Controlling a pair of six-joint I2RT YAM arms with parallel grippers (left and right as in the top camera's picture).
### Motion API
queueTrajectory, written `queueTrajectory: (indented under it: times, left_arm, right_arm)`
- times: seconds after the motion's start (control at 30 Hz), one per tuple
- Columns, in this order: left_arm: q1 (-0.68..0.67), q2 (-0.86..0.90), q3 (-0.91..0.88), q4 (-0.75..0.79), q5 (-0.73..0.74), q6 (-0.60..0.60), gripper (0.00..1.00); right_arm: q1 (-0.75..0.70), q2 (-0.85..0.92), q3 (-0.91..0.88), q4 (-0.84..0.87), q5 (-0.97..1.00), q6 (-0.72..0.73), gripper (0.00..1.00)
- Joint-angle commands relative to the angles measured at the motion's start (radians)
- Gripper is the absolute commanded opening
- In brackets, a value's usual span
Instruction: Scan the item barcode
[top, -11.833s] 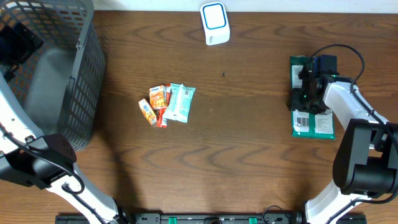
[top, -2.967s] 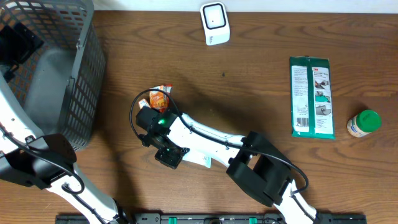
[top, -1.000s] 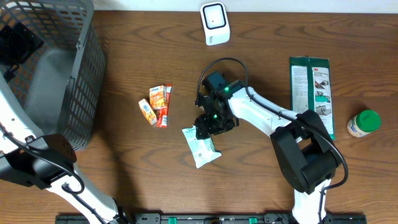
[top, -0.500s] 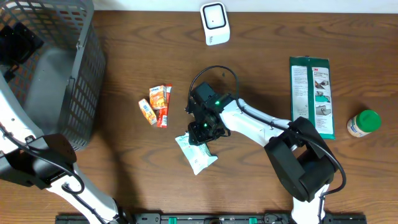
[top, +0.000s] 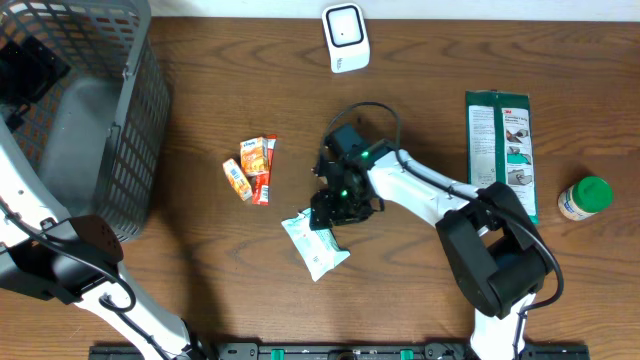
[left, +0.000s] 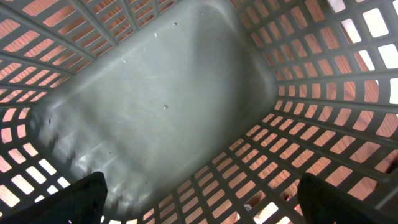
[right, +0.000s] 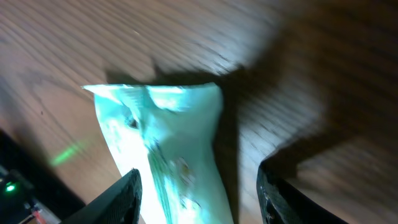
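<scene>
- We see the left gripper (left: 202, 196) inside the basket (left: 161, 106), far left of the scanner (top: 345, 38). Its jaws are wide apart and hold nothing.
- Small snack packs (top: 252, 168) lie left of the scanner, well apart from it.
- The pouch (top: 318, 243) lies flat, further from the scanner, slightly to its left.
- The right gripper (top: 325, 210) hovers over the pouch's end nearest the scanner, with jaws partly apart and gripping nothing.
- A green pack (top: 502, 155) and a jar (top: 584, 197) are to the right of the scanner.
</scene>
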Motion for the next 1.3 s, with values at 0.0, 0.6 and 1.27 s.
queueTrajectory:
  times: [0.0, 0.6, 1.27]
  left_arm:
    - [0.0, -0.022, 0.017, -0.003, 0.009, -0.001, 0.98]
    - [0.0, -0.022, 0.017, -0.003, 0.009, -0.001, 0.98]
    - [0.0, -0.022, 0.017, -0.004, 0.009, -0.001, 0.98]
  right_arm:
    - [-0.021, 0.042, -0.038, -0.044, 0.031, -0.002, 0.58]
    - [0.129, 0.043, -0.039, -0.024, 0.2, 0.126, 0.45]
    - [0.023, -0.349, -0.025, -0.025, 0.222, -0.048, 0.01]
